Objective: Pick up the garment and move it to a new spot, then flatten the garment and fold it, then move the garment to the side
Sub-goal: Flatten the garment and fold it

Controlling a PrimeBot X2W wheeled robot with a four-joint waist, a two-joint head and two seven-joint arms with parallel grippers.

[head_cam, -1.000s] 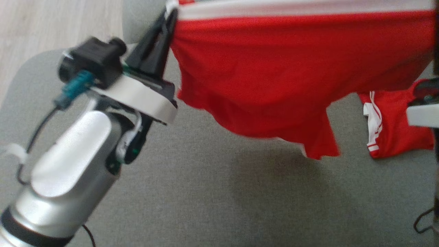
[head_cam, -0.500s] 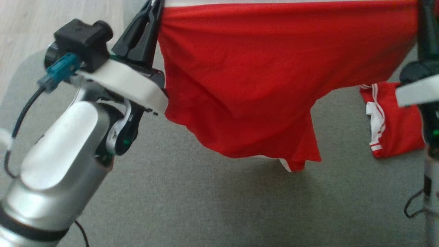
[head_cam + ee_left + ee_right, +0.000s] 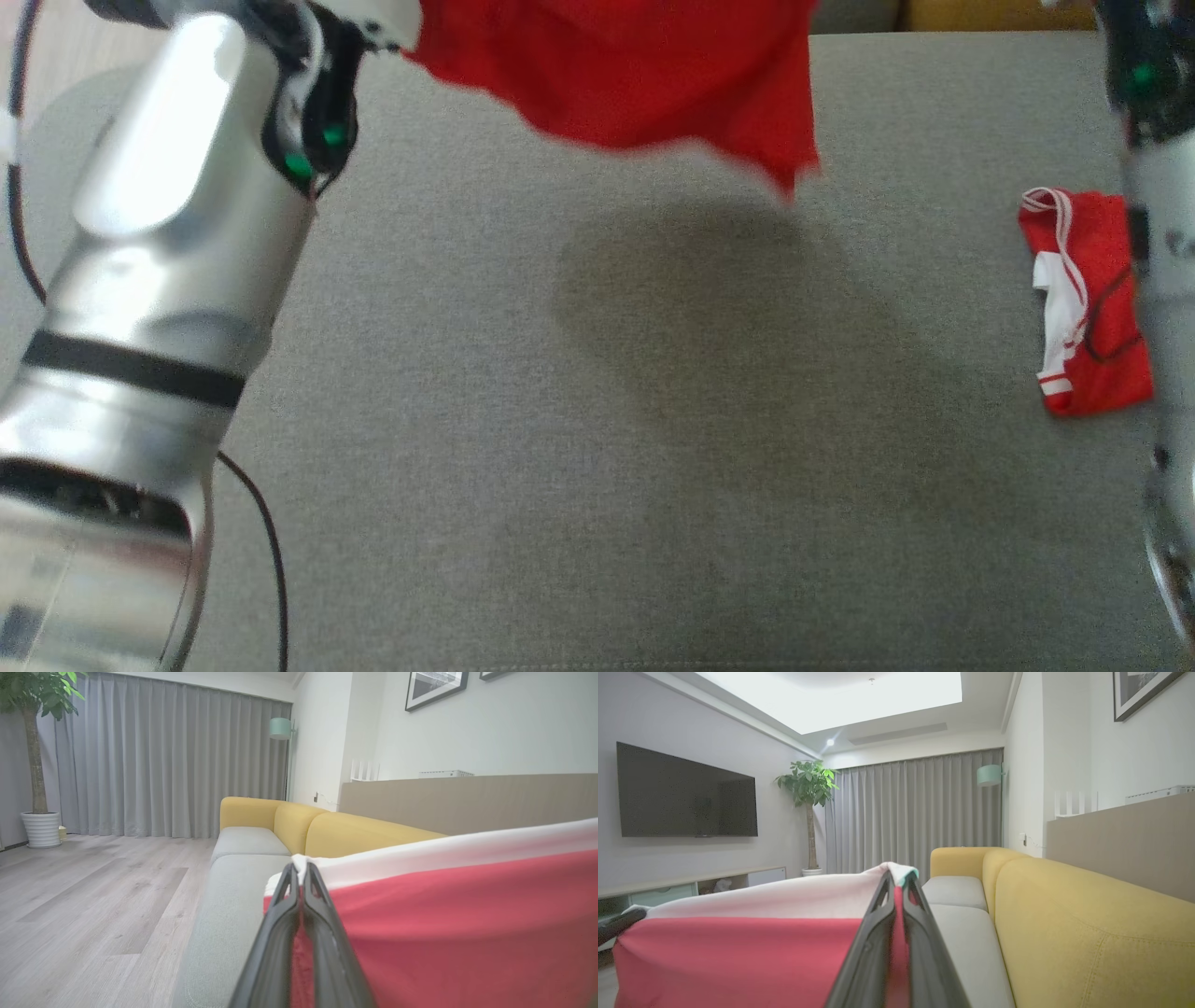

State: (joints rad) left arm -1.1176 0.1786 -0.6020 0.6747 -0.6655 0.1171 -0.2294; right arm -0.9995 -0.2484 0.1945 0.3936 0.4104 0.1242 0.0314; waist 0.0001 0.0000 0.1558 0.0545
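The garment [image 3: 644, 75] is red with a white band along its top edge, and it hangs in the air above the grey sofa seat [image 3: 597, 448], stretched between my two arms. My left gripper [image 3: 299, 870] is shut on the garment [image 3: 444, 914] at one end of the white band. At the other end my right gripper [image 3: 896, 877] is shut on the garment [image 3: 747, 952] too. Its lower edge dangles free at the top of the head view and casts a shadow on the seat.
A second red garment with white trim [image 3: 1088, 303] lies folded on the seat at the right, next to my right arm [image 3: 1162, 233]. My left arm [image 3: 159, 280] stands over the seat's left part. Yellow backrest cushions [image 3: 1087, 933] run behind, wooden floor [image 3: 93, 905] to the side.
The garment has been carried along level, so most of it has left the top of the head view. Both arms moved with it, and the head camera's view has shifted.
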